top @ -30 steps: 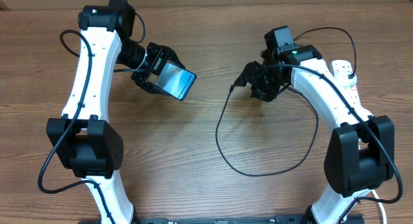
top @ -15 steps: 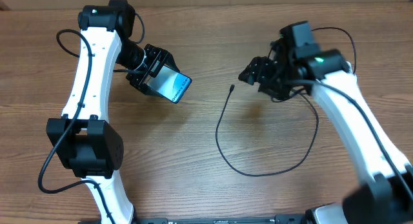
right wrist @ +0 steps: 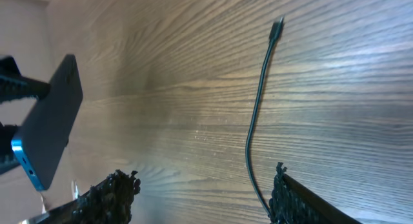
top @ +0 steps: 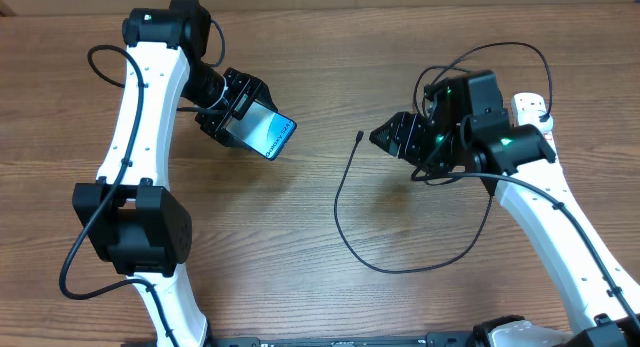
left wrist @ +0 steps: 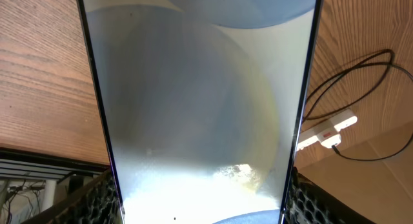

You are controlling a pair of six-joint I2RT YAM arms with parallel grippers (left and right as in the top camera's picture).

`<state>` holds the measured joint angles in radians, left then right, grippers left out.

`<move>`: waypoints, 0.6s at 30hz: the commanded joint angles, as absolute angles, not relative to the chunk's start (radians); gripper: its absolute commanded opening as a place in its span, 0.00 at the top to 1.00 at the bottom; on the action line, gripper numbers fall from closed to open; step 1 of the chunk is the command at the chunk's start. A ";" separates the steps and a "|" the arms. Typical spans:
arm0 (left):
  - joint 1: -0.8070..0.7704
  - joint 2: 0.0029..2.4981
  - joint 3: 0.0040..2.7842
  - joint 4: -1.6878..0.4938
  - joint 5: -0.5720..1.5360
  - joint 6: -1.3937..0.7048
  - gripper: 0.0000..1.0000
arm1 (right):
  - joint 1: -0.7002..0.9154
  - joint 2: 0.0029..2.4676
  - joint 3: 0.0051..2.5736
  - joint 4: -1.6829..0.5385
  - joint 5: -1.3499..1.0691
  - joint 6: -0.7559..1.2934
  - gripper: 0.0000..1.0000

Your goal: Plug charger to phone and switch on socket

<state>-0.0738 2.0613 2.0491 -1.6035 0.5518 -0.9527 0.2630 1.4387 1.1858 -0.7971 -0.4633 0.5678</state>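
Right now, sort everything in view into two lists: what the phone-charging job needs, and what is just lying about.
Needed for the job:
phone, gripped in the left hand
charger, lying loose on the wood
socket, at the far right edge

Just lying about:
no stray item shows; only the wooden table itself

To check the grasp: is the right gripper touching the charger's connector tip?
Apart. Right wrist view: connector tip lies ahead of the open right gripper, table showing between.
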 commanded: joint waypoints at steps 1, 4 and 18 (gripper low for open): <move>-0.091 2.049 2.071 -1.598 0.537 -0.982 0.61 | 0.293 1.390 1.179 -0.762 -0.500 0.570 0.30; -0.102 2.049 2.071 -1.592 0.516 -1.005 0.60 | 0.318 1.390 1.179 -0.733 -0.500 0.577 0.30; -0.147 2.049 2.071 -1.583 0.474 -1.136 0.60 | 0.470 1.404 1.179 -0.535 -0.453 0.763 0.32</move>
